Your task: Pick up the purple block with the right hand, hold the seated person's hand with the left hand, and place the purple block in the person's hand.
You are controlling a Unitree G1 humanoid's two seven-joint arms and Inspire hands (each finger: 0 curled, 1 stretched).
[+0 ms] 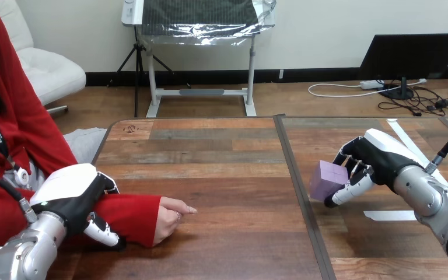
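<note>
Left hand (70,192) (on forearm (131,213)), right (379,154) clasping block (328,179)

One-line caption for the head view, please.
Right hand grips the purple block; left hand clasps the person's forearm on the table.

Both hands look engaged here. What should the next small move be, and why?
Probably lift the purple block and carry it left. The right hand is already curled round it, the left hand grips the person's forearm, and the person's hand lies well left of the block.
</note>
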